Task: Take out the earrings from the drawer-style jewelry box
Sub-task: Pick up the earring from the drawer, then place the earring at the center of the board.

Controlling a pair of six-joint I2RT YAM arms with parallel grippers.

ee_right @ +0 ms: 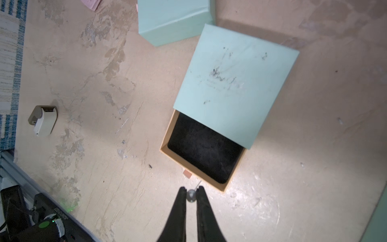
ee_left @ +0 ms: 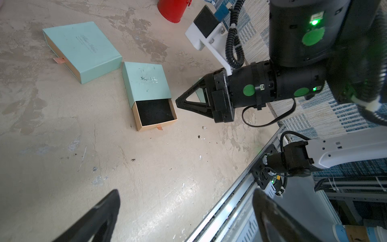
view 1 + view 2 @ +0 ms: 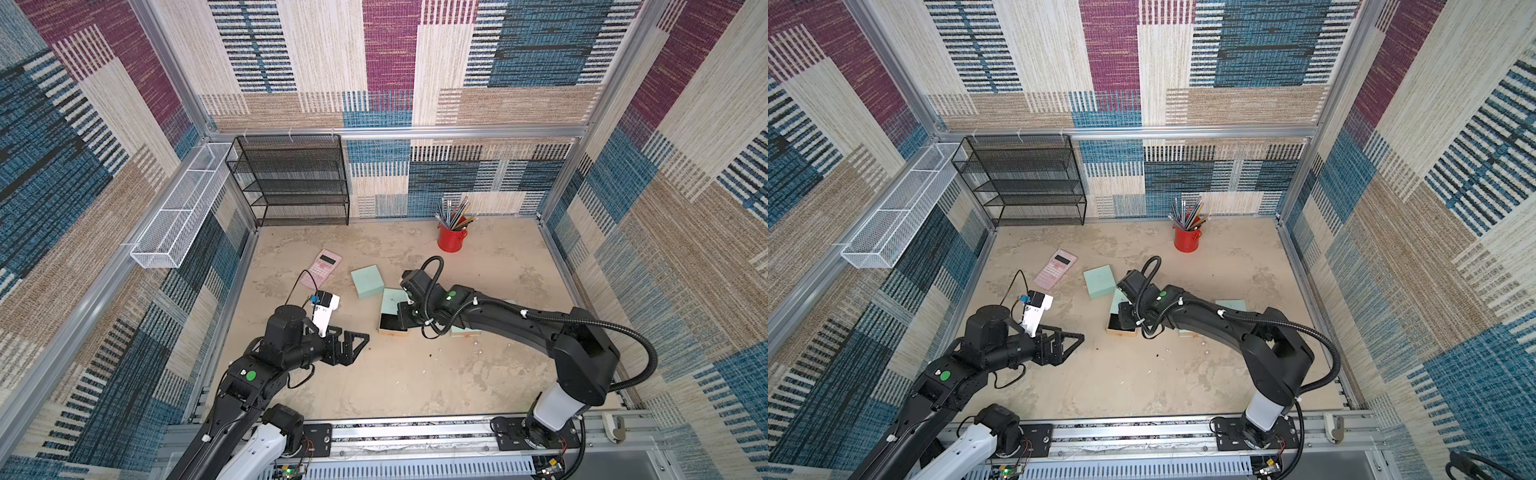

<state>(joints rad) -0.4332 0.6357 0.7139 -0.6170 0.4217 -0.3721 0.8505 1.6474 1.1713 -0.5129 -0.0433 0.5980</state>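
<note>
R end effector (image 1: 191, 191), jaws nearly closed, pinches one of the earrings (image 1: 191, 196) just outside the front edge of the pulled-out drawer (image 1: 204, 149) of the mint jewelry box (image 1: 234, 83). L end effector (image 2: 185, 194) hovers over the surface (image 1: 83, 167) nearby w/ jaws wide open, holding nothing.
</note>
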